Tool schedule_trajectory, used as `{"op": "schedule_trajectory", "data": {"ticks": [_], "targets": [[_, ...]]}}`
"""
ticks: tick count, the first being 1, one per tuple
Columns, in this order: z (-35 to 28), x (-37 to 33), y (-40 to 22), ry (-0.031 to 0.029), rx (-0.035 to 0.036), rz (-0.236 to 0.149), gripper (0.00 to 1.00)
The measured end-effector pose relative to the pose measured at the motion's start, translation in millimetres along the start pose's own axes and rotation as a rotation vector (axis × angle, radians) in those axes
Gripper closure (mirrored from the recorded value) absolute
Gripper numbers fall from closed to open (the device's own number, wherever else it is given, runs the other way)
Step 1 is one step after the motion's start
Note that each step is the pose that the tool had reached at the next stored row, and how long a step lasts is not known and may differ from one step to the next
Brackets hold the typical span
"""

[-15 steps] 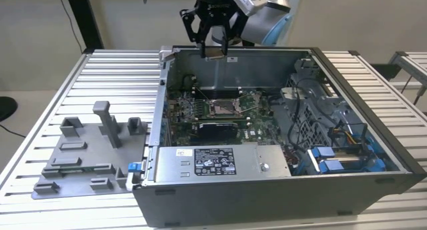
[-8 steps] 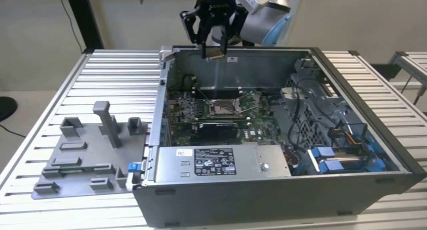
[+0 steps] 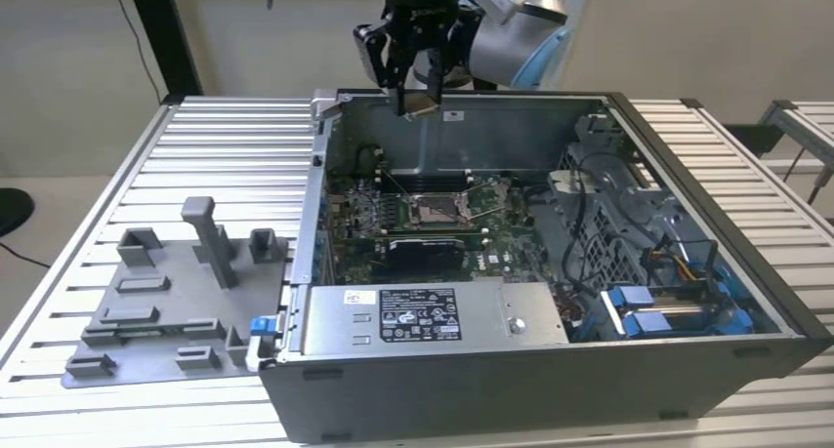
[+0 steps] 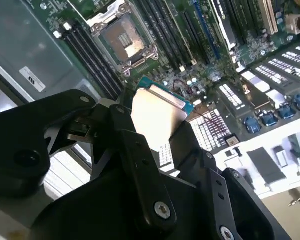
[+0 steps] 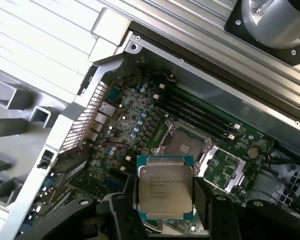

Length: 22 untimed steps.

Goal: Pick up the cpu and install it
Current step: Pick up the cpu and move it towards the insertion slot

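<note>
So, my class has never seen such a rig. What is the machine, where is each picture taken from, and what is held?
It is one robot arm with a two-fingered hand. The exterior view looks from off the arm at an open computer case on a slatted table, with a grey holder tray beside it. Both wrist views ride on the arm, looking down past the hand. The hand holds the cpu, a small silver square chip, above the case; the empty socket on the green board lies below.
</note>
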<state>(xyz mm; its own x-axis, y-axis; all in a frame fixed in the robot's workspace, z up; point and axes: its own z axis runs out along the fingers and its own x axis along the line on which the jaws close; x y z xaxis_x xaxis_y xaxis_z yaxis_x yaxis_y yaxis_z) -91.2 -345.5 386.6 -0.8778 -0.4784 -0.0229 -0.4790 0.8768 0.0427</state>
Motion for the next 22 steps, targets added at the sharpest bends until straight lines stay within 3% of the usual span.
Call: {"op": "schedule_trajectory", "data": {"ticks": [12,16,22], "targets": [[0.0,-0.1,0.0,0.0035,-0.0016,-0.218,1.0],[0.0,0.0,0.0,0.001,0.0004,-0.291,1.0],[0.0,0.0,0.0,-0.0072,0.0067,-0.4,1.0]]}}
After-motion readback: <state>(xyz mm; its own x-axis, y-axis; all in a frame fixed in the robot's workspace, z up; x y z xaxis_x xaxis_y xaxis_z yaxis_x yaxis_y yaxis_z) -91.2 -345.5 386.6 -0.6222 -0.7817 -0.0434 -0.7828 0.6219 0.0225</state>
